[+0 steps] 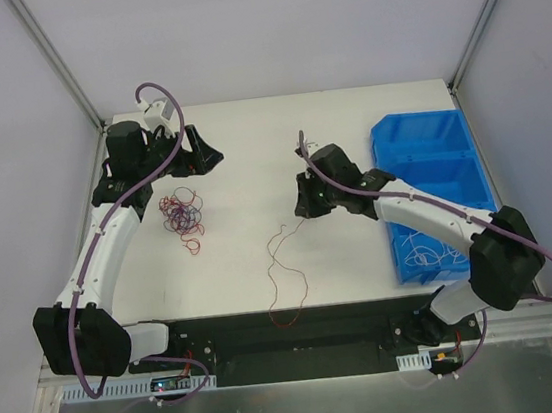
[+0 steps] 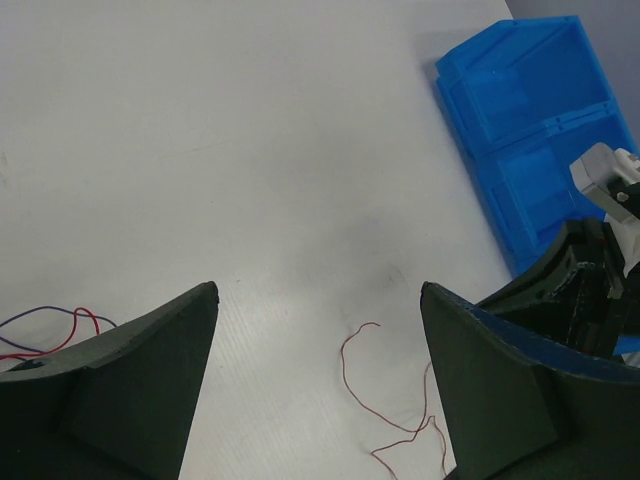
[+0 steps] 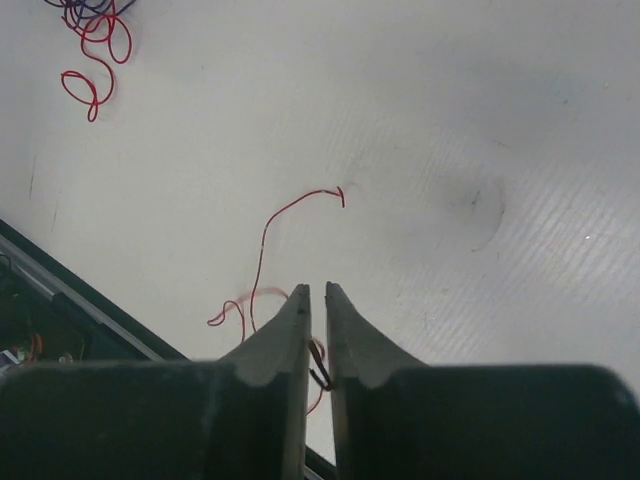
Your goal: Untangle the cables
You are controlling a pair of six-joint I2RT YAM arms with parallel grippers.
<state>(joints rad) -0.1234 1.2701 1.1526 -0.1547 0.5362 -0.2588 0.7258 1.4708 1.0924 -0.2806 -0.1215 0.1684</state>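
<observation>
a white tabletop sits inside pale grey walls with a metal frame.

at far left, the left arm rises from its base along the table's left edge and bends inward near the far corner. the left gripper has its pincer spread wide and holds nothing; it is just beyond the tangle, not over it. a small knotted clump of hair-thin red and dark purple wires lies in front of it on the left half of the table.

near the middle, apart from the clump, a single loose red wire curls from mid-table down towards the near edge, where its tail reaches the black base plate.

the right arm reaches leftward from its base, passing over a blue plastic bin, with its wrist tipped down to the table. the right gripper has its pincer pressed nearly together, apparently pinching that red wire at one end. thin white wire lies in the bin's near compartment.

risks: the wire is so fine that it may slip from the pinch when lifted, and its tail could snag on the base plate.
</observation>
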